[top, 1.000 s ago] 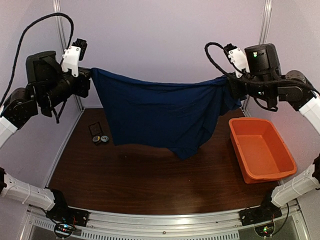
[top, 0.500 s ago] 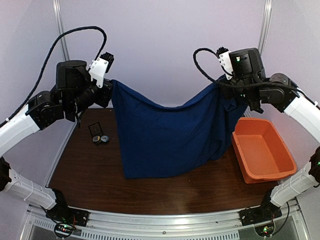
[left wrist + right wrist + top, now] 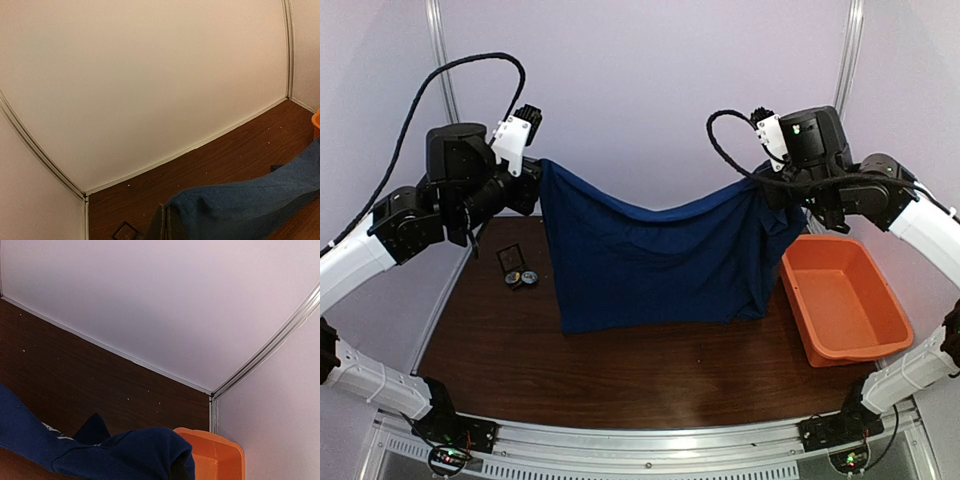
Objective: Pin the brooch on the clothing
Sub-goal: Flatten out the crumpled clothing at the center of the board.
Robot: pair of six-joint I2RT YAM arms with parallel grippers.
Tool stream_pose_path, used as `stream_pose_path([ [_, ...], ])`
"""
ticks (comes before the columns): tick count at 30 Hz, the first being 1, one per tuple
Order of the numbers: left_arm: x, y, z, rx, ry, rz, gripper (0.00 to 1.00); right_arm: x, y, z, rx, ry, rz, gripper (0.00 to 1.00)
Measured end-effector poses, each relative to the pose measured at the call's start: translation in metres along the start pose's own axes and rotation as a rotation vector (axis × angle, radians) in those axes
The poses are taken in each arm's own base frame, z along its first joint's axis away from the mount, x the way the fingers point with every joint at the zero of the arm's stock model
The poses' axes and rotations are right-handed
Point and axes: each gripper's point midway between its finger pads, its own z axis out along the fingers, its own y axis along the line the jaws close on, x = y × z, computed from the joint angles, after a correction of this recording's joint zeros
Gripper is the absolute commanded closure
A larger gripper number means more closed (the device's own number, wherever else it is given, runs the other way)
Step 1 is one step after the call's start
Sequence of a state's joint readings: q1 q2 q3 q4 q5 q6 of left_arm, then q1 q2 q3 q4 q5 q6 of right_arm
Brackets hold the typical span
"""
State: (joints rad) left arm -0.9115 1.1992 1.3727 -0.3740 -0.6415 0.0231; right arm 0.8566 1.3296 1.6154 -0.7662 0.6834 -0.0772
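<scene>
Since a second ago my two arms have swung inward toward each other, so the T-shirt [image 3: 650,260] no longer stretches taut. It sags in a curve along its top edge, and its hem has dropped level, down to or just above the table [image 3: 620,375].

The near edge of the table is bare dark wood. Past it the shirt hangs like a curtain across the middle. The left gripper [image 3: 532,185] is clamped tight on one top corner and the right gripper [image 3: 775,190] is clamped on the other, with cloth bunched at each. I judge this hold is meant to spread the shirt before laying it flat, because the brooch needs a smooth face to go on. Only plain navy faces the overhead camera, and I cannot see the print there.

The brooch [image 3: 529,279] is not yet touched. It sits near the left edge, just beside a small black box [image 3: 509,260] and apart from the shirt's left side. Two small round pieces lie there, and I take the lighter one for the brooch, though it is too small to be sure.

Along the right edge is an orange tub [image 3: 825,241], close to the shirt's hanging right side. Behind it all, plain pale walls [image 3: 640,90] with metal corner strips enclose the wood-grain surface.
</scene>
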Motion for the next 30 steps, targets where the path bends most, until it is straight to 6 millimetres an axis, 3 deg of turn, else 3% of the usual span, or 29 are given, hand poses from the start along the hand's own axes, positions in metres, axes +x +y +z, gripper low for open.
stream_pose_path([
  [6,-0.002,0.002,-0.011,0.032,-0.022,-0.016,1.0,-0.001,0.002,-0.014,-0.094,-0.015,0.01,1.0],
  [13,-0.024,-0.006,-0.029,0.158,-0.1,-0.034,1.0,-0.024,0.01,-0.044,-0.257,-0.085,0.035,1.0],
  [17,-0.031,-0.003,-0.039,0.181,-0.128,-0.05,1.0,-0.024,0.017,-0.057,-0.341,-0.102,0.039,1.0],
  [20,-0.026,0.0,-0.037,0.158,-0.119,-0.056,1.0,-0.017,0.021,-0.054,-0.343,-0.094,0.034,1.0],
  [22,-0.015,-0.003,-0.024,0.121,-0.083,-0.044,1.0,-0.008,0.025,-0.043,-0.313,-0.067,0.019,1.0],
  [24,-0.003,-0.009,-0.001,0.079,-0.037,-0.026,1.0,0.0,0.032,-0.019,-0.271,-0.02,-0.001,1.0],
  [27,0.015,-0.012,0.051,0.014,0.052,0.007,1.0,0.004,0.033,0.039,-0.188,0.072,-0.005,1.0],
  [30,0.026,0.004,0.116,-0.061,0.123,0.015,1.0,-0.009,0.025,0.104,-0.118,0.127,0.008,1.0],
])
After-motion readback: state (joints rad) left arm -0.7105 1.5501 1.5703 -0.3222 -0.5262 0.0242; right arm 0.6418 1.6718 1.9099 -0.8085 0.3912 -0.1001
